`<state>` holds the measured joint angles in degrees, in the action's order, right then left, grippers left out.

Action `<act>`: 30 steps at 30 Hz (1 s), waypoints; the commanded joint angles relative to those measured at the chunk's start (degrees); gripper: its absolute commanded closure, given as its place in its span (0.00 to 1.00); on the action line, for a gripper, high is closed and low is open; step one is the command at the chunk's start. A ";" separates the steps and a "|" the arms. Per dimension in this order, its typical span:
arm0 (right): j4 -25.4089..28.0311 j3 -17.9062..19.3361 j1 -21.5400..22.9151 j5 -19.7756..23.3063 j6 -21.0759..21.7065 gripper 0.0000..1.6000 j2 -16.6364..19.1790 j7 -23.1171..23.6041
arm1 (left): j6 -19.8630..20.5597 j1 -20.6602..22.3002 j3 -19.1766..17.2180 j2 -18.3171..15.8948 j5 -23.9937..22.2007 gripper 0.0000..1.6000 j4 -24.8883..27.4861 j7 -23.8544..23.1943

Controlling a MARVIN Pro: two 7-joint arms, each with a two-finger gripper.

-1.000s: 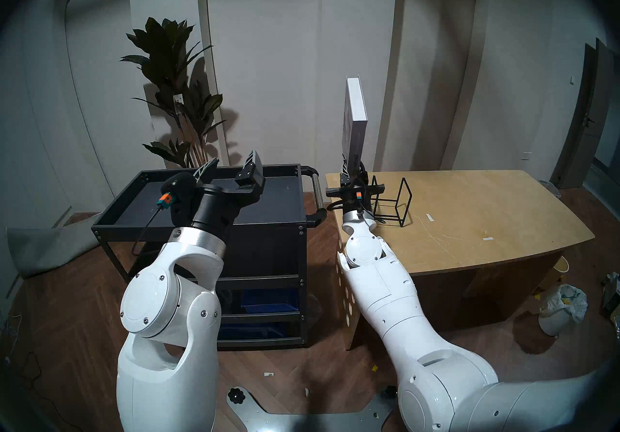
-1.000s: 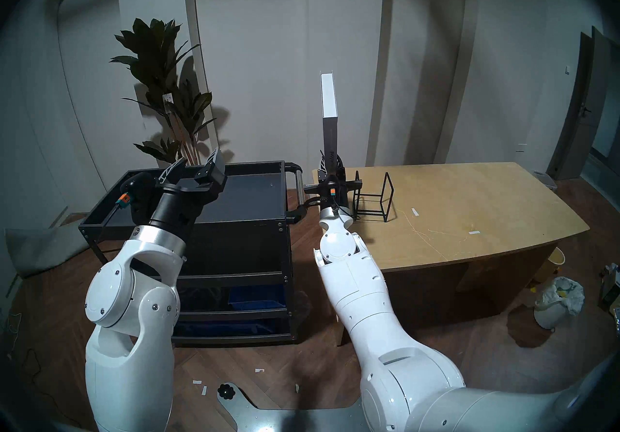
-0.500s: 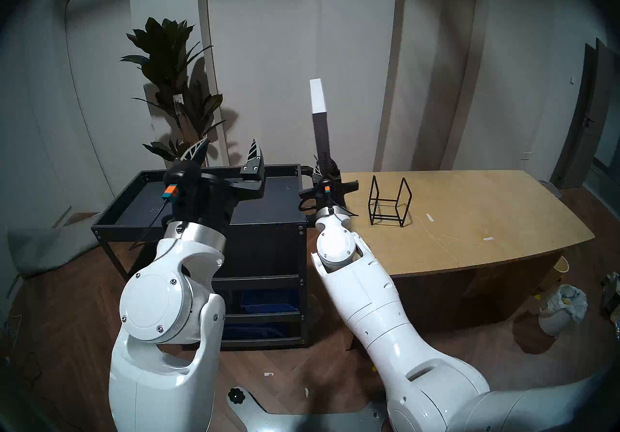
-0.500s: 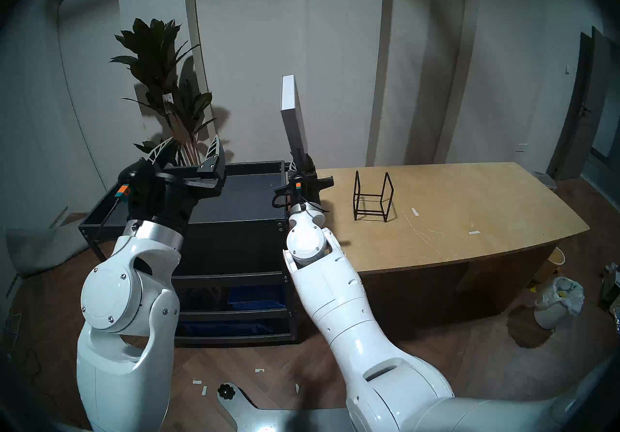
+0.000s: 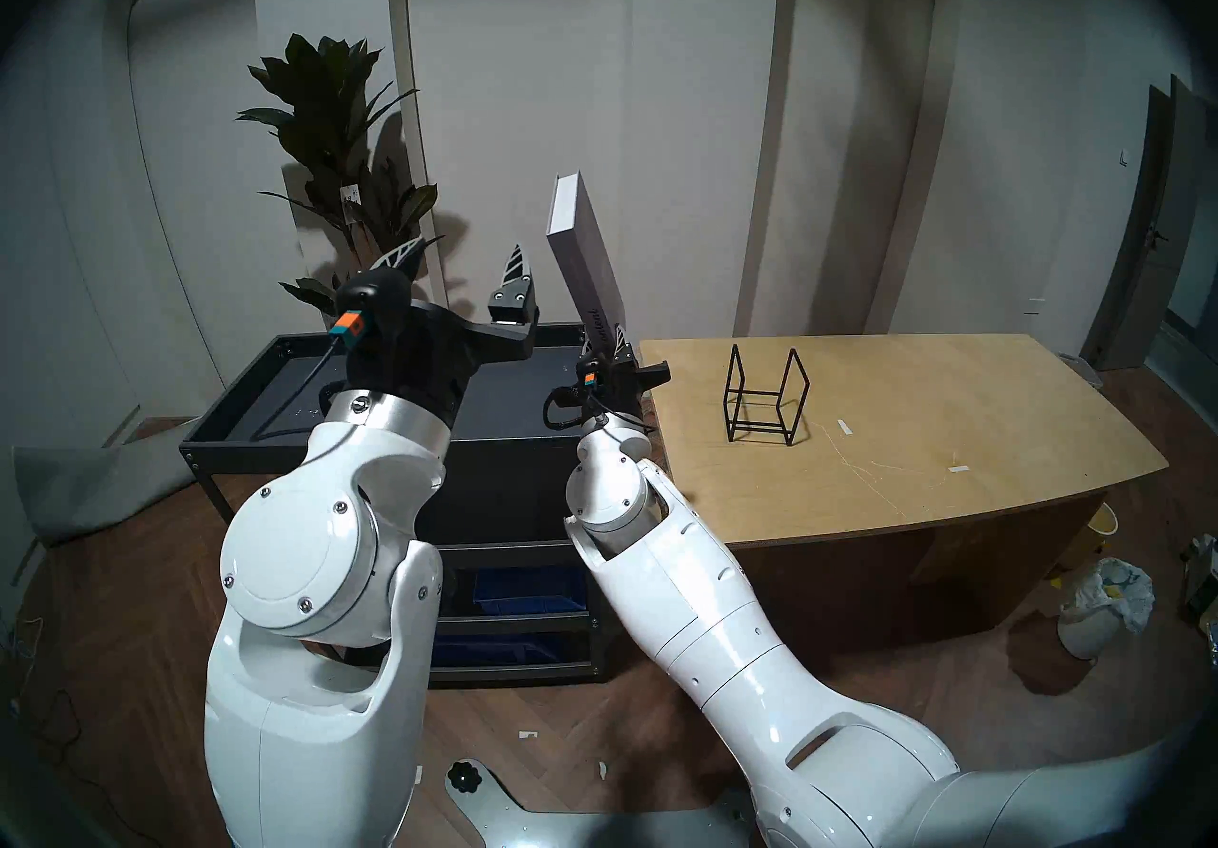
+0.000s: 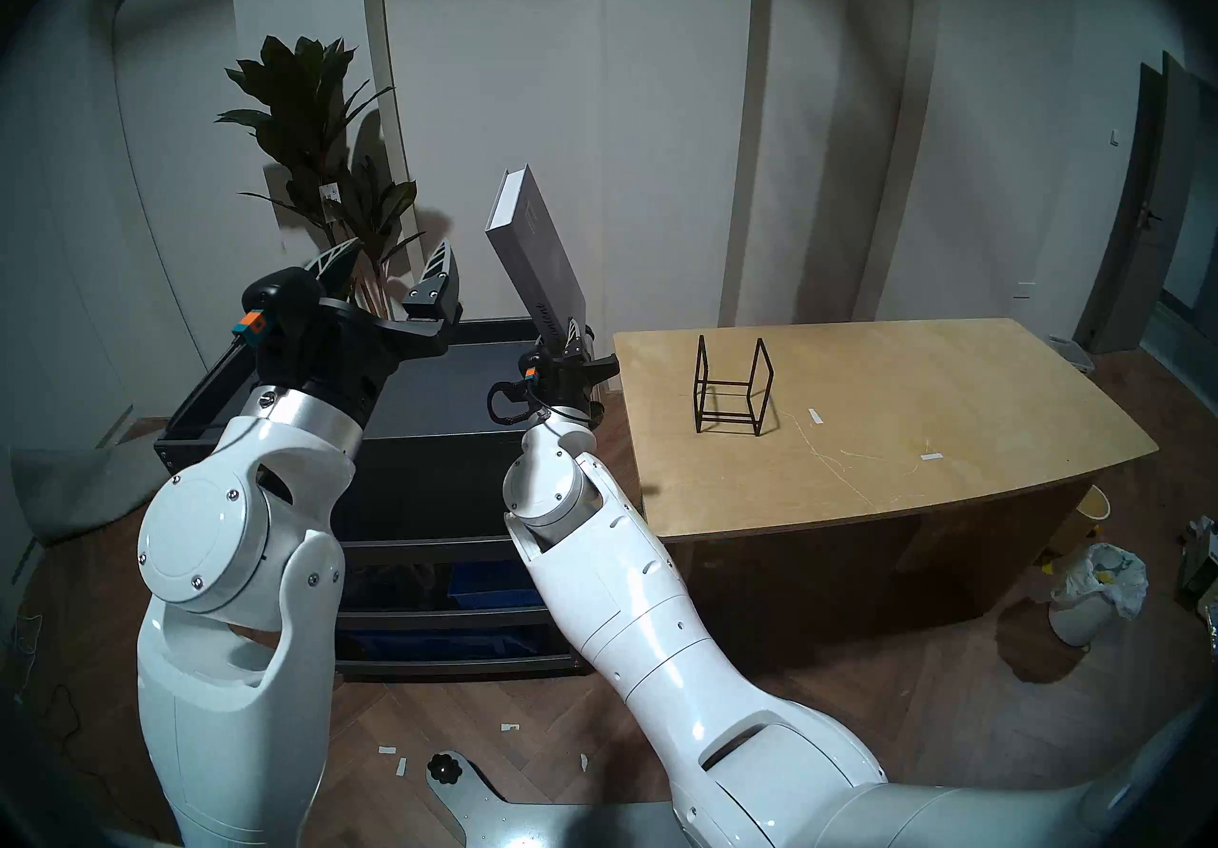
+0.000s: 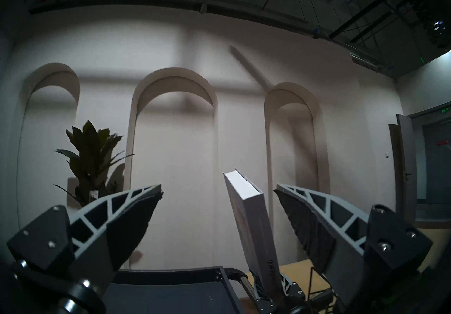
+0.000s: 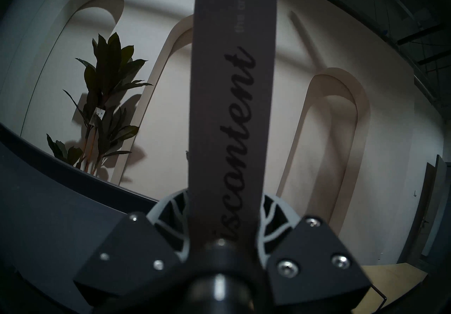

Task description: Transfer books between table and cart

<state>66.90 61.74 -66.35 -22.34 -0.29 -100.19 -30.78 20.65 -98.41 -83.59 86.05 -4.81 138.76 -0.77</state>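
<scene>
Within the last second the right tool [image 5: 609,344], clenched on the spine end of the book [image 5: 583,257], had swung it off the table [image 5: 923,431] to above the cart [image 5: 277,365], tilted toward the released left tool [image 5: 461,263], suggesting a handover or set-down next.

Book [image 8: 234,86] spine, centre of the right wrist view: dark script reads "iscontent", first letter hidden behind the right gripper [image 8: 223,223]. Smaller pale lettering above begins "the"; remainder blurred. Plant tag: illegible.
</scene>
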 commanded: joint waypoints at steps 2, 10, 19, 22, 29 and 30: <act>0.26 -1.06 1.81 -0.82 -1.02 1.00 -1.30 -2.58 | 6.97 5.31 -3.28 0.34 -5.05 0.00 1.24 -2.70; -0.40 -3.06 1.97 -0.61 -2.67 1.00 -1.27 -4.53 | 14.18 8.88 -5.13 0.94 -8.93 0.00 1.24 -3.83; -2.47 -4.10 3.03 -0.09 -4.06 1.00 -2.01 -6.61 | 20.85 11.52 -5.19 1.23 -11.37 0.00 1.24 -4.72; -2.78 -4.45 3.29 0.20 -4.49 1.00 -2.19 -6.79 | 21.44 12.24 -4.95 1.50 -11.36 0.00 1.24 -4.47; -2.79 -5.76 3.53 0.66 -5.05 1.00 -2.28 -7.52 | 20.49 13.81 -3.77 1.11 -10.00 0.00 -0.30 -3.83; -2.97 -5.78 3.58 0.45 -5.29 1.00 -2.32 -7.48 | 19.91 14.05 -3.48 0.86 -9.61 0.00 -0.89 -3.80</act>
<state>63.03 56.72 -64.40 -21.83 -4.19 -101.16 -37.67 42.62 -87.55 -88.22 87.35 -16.08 138.90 -5.20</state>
